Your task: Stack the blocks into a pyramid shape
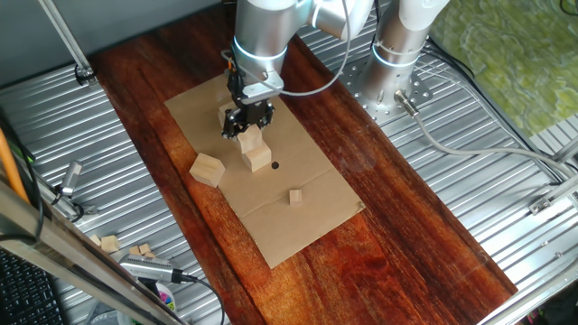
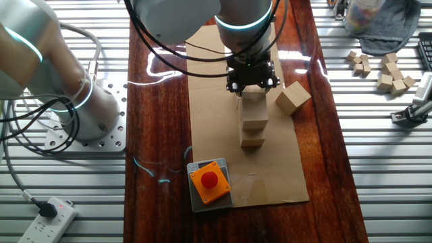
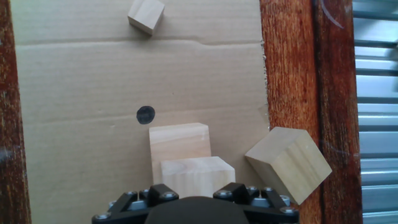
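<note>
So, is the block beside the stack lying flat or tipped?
Lying flat: the lone block rests skewed on the cardboard, apart from the stack.

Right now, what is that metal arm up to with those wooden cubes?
It is piling pale wooden blocks on a sheet of cardboard. The pincer sits right above a block that tops a short stack; whether it grips it is hard to tell. Another block lies flat but skewed beside the stack, and a smaller cube lies apart. No pyramid yet.
</note>
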